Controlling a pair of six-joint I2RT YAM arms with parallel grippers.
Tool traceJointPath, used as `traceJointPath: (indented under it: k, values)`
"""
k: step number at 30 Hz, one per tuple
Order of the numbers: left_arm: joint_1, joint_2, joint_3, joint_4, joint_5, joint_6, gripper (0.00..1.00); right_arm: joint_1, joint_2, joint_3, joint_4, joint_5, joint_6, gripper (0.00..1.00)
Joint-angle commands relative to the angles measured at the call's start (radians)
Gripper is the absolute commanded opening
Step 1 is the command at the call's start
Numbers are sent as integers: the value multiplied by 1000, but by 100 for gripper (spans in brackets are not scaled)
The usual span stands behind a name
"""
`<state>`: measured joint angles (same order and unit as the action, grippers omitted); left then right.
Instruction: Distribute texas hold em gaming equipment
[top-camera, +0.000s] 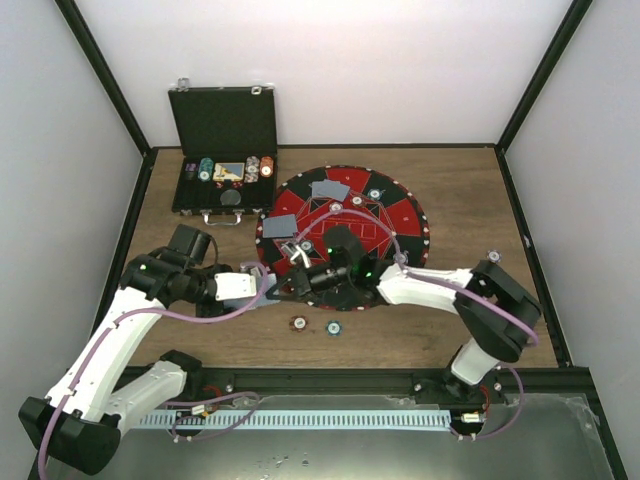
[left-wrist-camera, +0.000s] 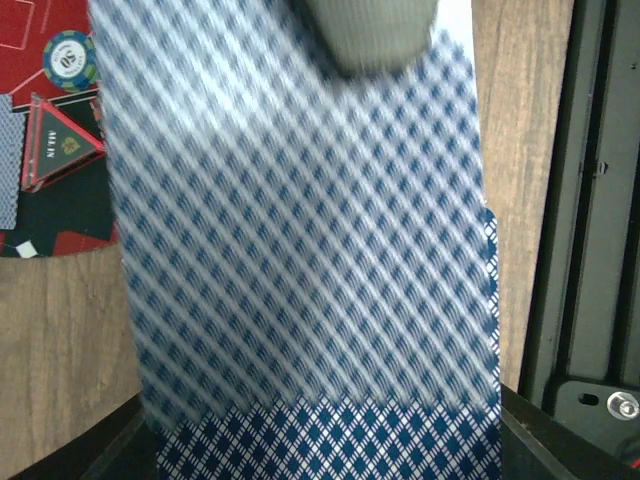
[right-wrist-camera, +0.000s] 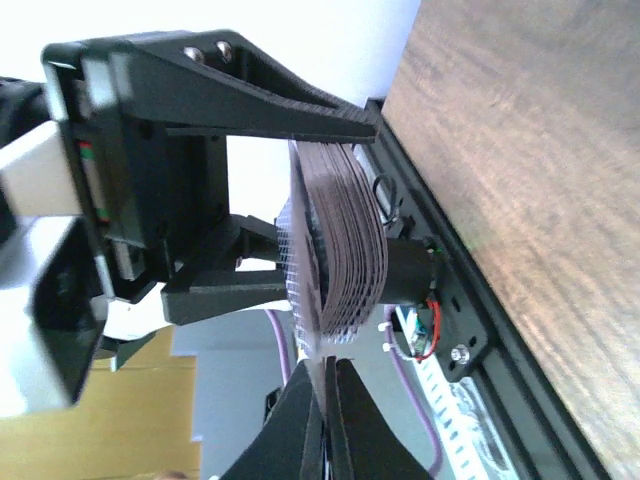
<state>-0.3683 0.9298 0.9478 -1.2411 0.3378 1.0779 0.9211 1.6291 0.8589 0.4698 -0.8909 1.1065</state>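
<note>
- Two grippers meet at the lower left rim of the big round red-and-black mat (top-camera: 400, 215), just left of centre in the overhead view. They are placed so that one can take cards from the other.
- The left gripper (top-camera: 236, 299) is clamped on a deck of grey-blue-backed playing cards (right-wrist-camera: 345, 240). It holds the deck roughly flat, clear of the wooden table (top-camera: 450, 330). In the middle of the right wrist view the pack bows, which leaves its lower edge exposed.
- The right gripper (right-wrist-camera: 325, 385), at the bottom of that view, has its jaws pressed together at that edge. It appears to be pinching the front card (left-wrist-camera: 300, 230).
- In the left wrist view this card fills the frame, blurred, with a grey fingertip (left-wrist-camera: 370, 35) over its top edge.
- The step in hand is probably peeling one card off to deal it onto the mat.
- Dealt cards lie face down on the mat, some at its upper part (top-camera: 330, 189) and some at its left (top-camera: 282, 226).
- A brown-red striped chip (top-camera: 298, 322) and a teal striped chip (top-camera: 333, 327) sit on the wood just below the mat.
- More chips fill the open black case (top-camera: 222, 150) at the upper left.
</note>
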Motion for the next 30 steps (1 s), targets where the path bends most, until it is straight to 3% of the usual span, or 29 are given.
traceJointPath:
  k: [1, 7, 11, 15, 20, 23, 27, 30]
  values:
    - [2, -11, 13, 5, 3, 9, 8, -99, -146, 4, -258, 10, -177, 1]
    - [2, -5, -12, 25, -3, 0, 7, -268, -242, 80, -695, 95, -449, 1]
    - [2, -3, -20, 33, -1, -9, 7, -307, -178, 248, -943, 336, -665, 1]
    - [2, -4, -14, 29, 6, -17, 8, -303, -61, 422, -1039, 692, -828, 1]
    - [3, -13, -15, 21, 10, -25, 7, -249, 57, 528, -971, 1174, -1060, 1]
    - [3, -19, -15, 18, 7, -28, 8, -190, 113, 490, -808, 1420, -1274, 1]
    - [2, -22, -7, 15, 12, -29, 8, -162, 167, 432, -573, 1522, -1522, 1]
    - [2, -23, -2, 15, 16, -31, 7, -156, 224, 437, -496, 1527, -1626, 1]
